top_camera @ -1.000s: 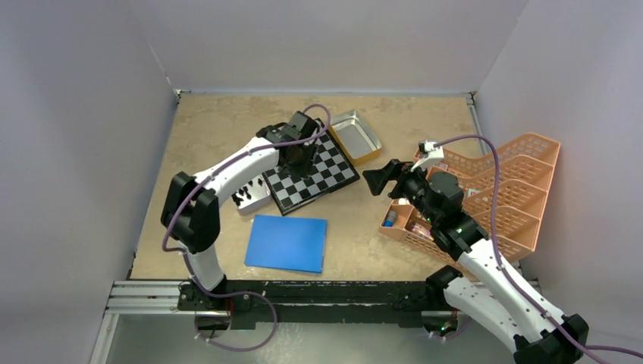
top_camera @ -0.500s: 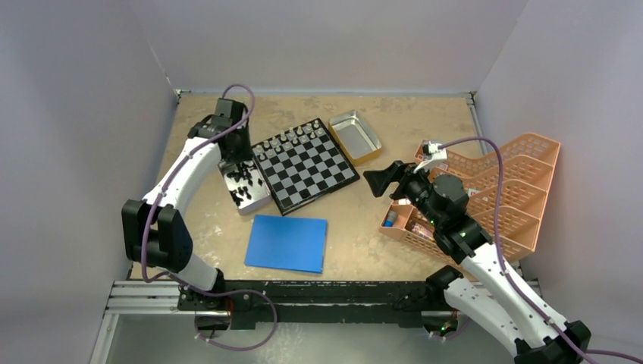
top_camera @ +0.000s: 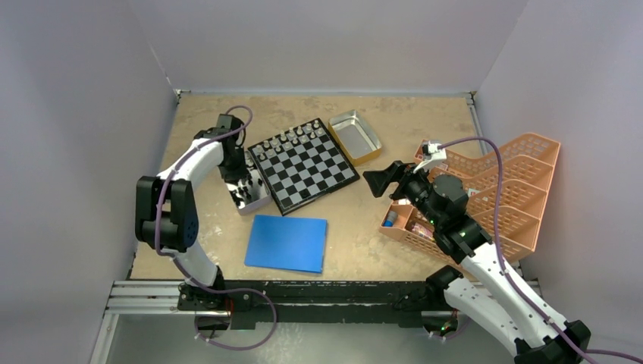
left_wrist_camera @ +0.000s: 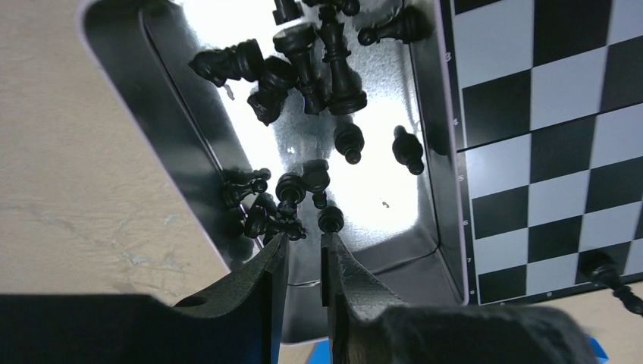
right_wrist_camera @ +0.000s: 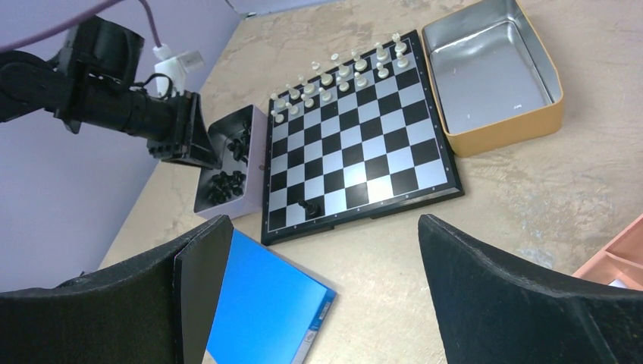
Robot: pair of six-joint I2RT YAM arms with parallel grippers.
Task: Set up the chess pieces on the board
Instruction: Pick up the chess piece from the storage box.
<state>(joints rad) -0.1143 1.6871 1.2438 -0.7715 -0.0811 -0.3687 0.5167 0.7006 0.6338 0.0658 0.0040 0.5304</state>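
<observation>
The left claw hangs low over a shiny metal tray. Its two matt black fingers are drawn nearly together, with a narrow slit between them and nothing gripped. Just ahead of its tips lie small glossy black chess pieces, all turned knobs and slim stems, tumbled in loose heaps on the tray's mirror-bright floor. One pawn sits just off the tip of the claw's right finger. To the claw's right, against the tray's long wall, lies the board. It is flat and black-bordered, chequered in black and silver-grey, with one black piece on a square near its closest corner.

The right claw hovers above the worktop with its broad black fingers spread wide, holding nothing. Below it and to its left lies a smooth blue rectangular sheet. Ahead of it lies the board, with silvery-white pieces ranged along the edge farthest from the claw. Ahead and to its right sits a round-cornered tin, bright inside and mustard outside. The worktop is beige with a mottled, stone-like grain. Plain pale lilac-grey walls close it in on three sides. Behind the right claw stands an orange plastic lattice basket.
</observation>
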